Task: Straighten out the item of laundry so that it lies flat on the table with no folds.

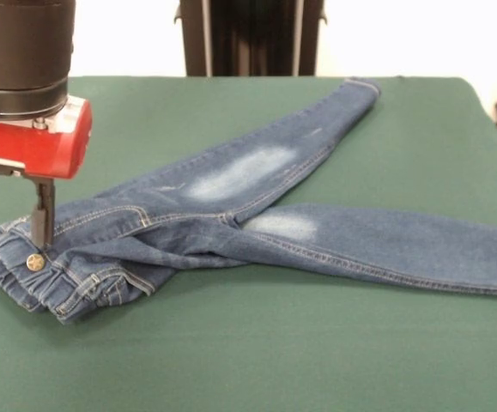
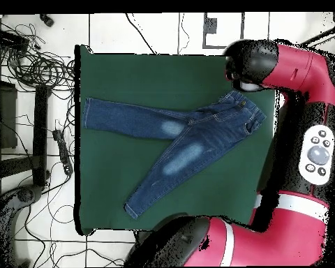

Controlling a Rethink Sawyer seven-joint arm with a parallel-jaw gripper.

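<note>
1. While its two legs splay apart in a V, the pair of jeans lies on the green counter, waistband bunched
2. Beside the brass button, the gripper touches the waistband; whether it grips I cannot tell

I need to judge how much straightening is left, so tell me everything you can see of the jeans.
The small pair of blue denim jeans lies on the dark green felt-covered table, legs spread in a V with a faded whitish patch on each thigh. Tan stitching runs along the seams. The gathered waistband end is rumpled and folded over, with a brass button showing. One leg overlaps the other at the crotch. The red and black robot hand stands at the waistband beside the button; whether it grips the cloth cannot be told.
</note>
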